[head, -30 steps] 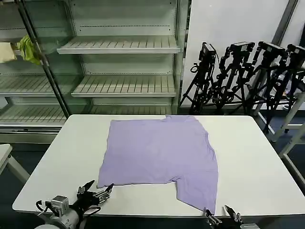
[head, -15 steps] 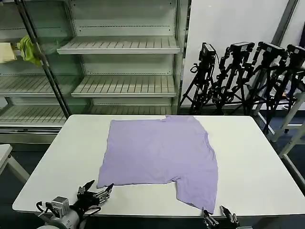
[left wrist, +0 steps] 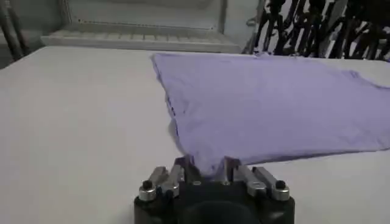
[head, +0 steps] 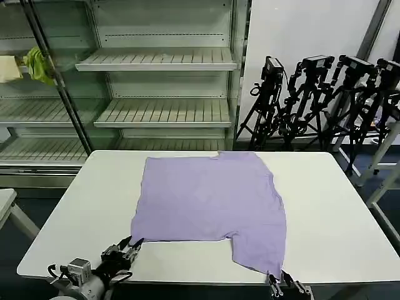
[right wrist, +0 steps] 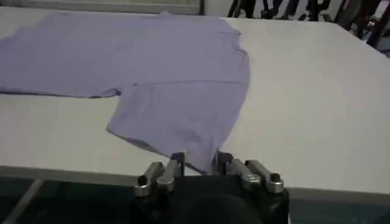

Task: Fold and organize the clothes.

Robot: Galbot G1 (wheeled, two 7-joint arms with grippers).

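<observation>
The lavender T-shirt [head: 209,200] lies spread flat on the white table [head: 331,206], one sleeve reaching toward the near edge. At its near left corner sits my left gripper [head: 132,244], and in the left wrist view that gripper [left wrist: 206,165] is closing on the corner of the T-shirt [left wrist: 268,103]. My right gripper [head: 279,279] is at the table's near edge by the sleeve tip. In the right wrist view it [right wrist: 198,161] is closing on the tip of the T-shirt [right wrist: 152,61].
Metal shelving [head: 156,59] stands behind the table, with a yellow-green cloth [head: 36,64] on its far left. Black tripods [head: 319,94] cluster at the back right. The corner of a second table [head: 5,200] shows at the left.
Both grippers have moved in onto the shirt's near corners, and their fingers are drawing together around the fabric. The shirt itself lies as before.
</observation>
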